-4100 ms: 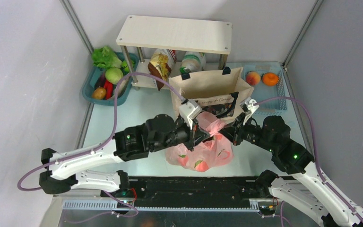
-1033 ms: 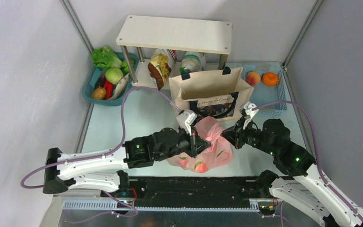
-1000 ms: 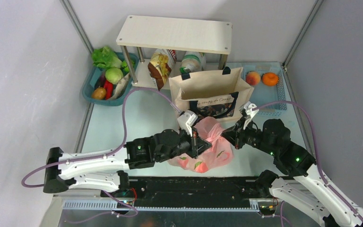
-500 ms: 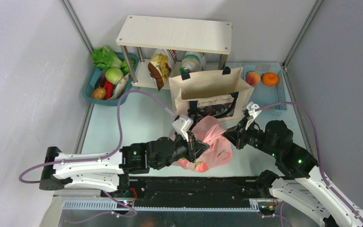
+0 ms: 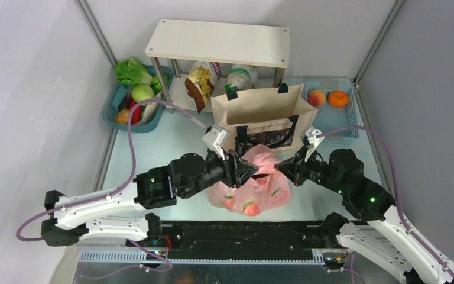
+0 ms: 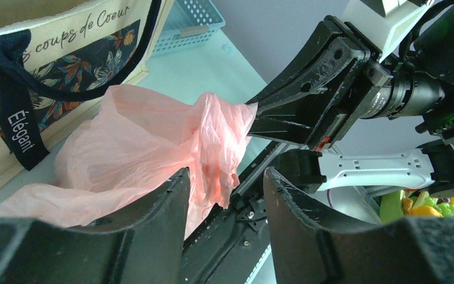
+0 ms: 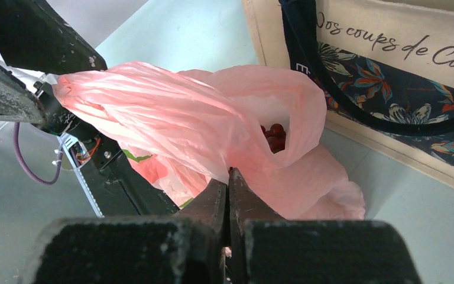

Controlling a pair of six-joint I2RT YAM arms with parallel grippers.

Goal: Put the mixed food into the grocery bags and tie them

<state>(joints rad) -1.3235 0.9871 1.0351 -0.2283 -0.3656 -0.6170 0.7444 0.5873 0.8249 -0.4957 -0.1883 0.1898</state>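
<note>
A translucent pink plastic bag (image 5: 254, 189) printed with red peaches and green leaves, and a beige canvas tote (image 5: 260, 106) with navy handles, dark script lettering and a navy panel of orange, blue and white flowers. Dark red grapes (image 7: 273, 133) show at the pink bag's mouth. On the pale aqua table (image 5: 153, 148), a teal basket (image 5: 109, 112) carries green lettuce (image 5: 131, 71), a light blue basket (image 5: 337, 121) a red-yellow peach (image 5: 315, 97) and an orange (image 5: 337, 98).

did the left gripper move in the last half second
Yes. The left gripper has moved toward the tote, up in the top view, and its jaws have opened around the pink bag.
</note>
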